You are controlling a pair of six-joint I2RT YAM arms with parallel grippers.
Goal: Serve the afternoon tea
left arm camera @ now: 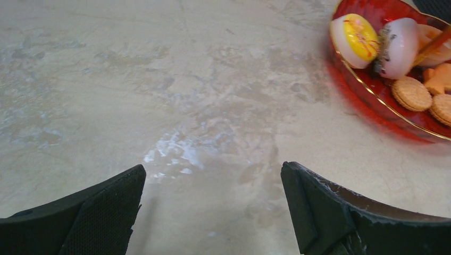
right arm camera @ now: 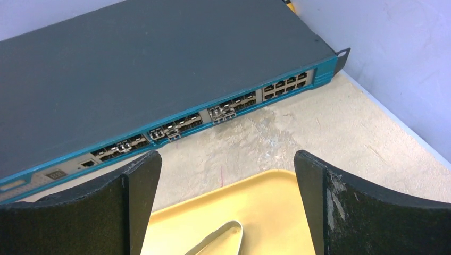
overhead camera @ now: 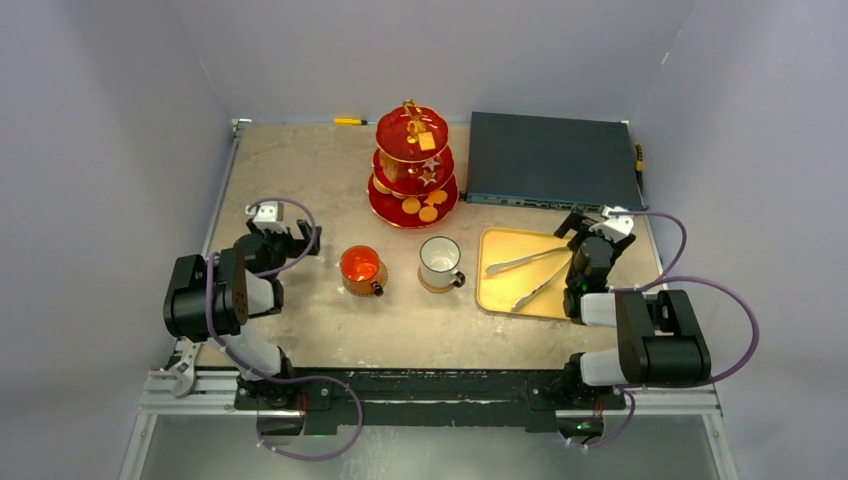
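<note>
the left claw [left arm camera: 213,170] is released, its two black fingers spread wide over bare counter [left arm camera: 159,79] with nothing between them. ahead of it and off to its right stands the red three-tier stand [overhead camera: 413,170] with a gold handle on top. the bottom tier shows in the left wrist view, holding a yellow-topped pastry [left arm camera: 355,40], a pale round pastry [left arm camera: 399,48] just beside it, and round sandwich cookies [left arm camera: 411,93] nearer the claw. the orange mug [overhead camera: 361,268] sits upright to the right of this claw, near it but apart. the white mug [overhead camera: 439,262] stands just past the orange one, handle turned away from the left claw.

the right claw [right arm camera: 227,156] is also released and holds nothing. it hangs over the far edge of a yellow tray [right arm camera: 266,212]. straight ahead of it lies a dark flat box [right arm camera: 159,79] with a teal front full of ports, a strip of counter between box and tray. one pair of metal tongs [overhead camera: 525,262] lies on the tray, just behind and to the left of the right claw. the white mug is left of this claw, beyond the tray's edge, and the stand is farther left and forward.
</note>
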